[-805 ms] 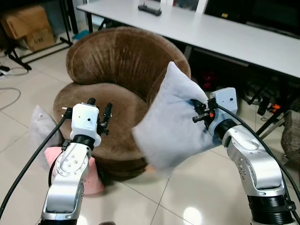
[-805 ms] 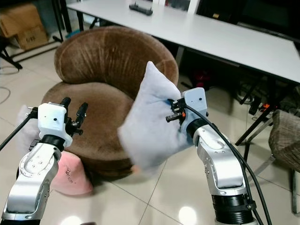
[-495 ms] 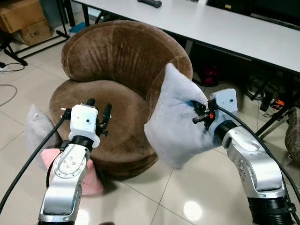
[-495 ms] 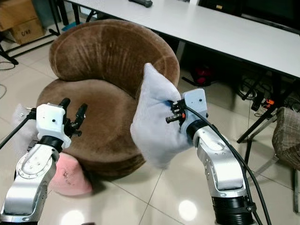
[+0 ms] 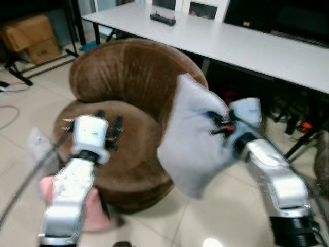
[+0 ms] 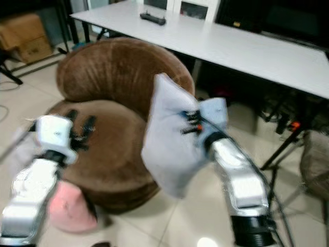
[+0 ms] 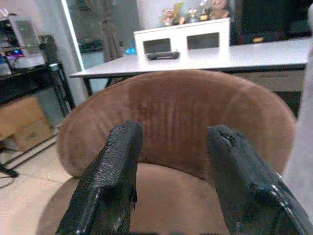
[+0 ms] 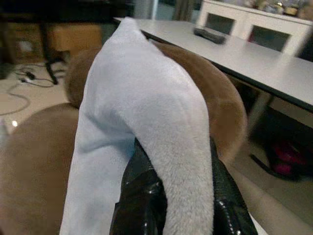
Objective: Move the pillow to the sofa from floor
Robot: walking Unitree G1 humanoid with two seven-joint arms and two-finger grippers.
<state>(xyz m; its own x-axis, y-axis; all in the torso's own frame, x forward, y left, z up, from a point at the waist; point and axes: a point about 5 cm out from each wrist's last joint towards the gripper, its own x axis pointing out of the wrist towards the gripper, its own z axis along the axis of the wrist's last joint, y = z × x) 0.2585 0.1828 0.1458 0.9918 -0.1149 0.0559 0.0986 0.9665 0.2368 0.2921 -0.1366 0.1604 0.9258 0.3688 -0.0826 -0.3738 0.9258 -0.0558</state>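
A pale grey pillow (image 5: 193, 139) hangs in the air off the right side of the round brown sofa (image 5: 128, 77), gripped at its right edge by my right gripper (image 5: 216, 123), which is shut on it. In the right wrist view the grey pillow (image 8: 142, 127) bulges between the black fingers (image 8: 139, 196). My left gripper (image 5: 108, 121) hovers open over the sofa's seat, holding nothing. In the left wrist view its fingers (image 7: 115, 176) stand apart in front of the sofa back (image 7: 181, 112).
A pink cushion (image 5: 92, 211) and another grey pillow (image 5: 38, 149) lie on the tiled floor to the left of the sofa. A long white table (image 5: 247, 46) stands behind it. Cardboard boxes (image 5: 28, 36) sit far left. A chair (image 6: 313, 159) is at the right.
The view has tilted up a little and blurred as the camera moved. My right gripper has carried the pillow a little way at the same height. The left gripper stays open.
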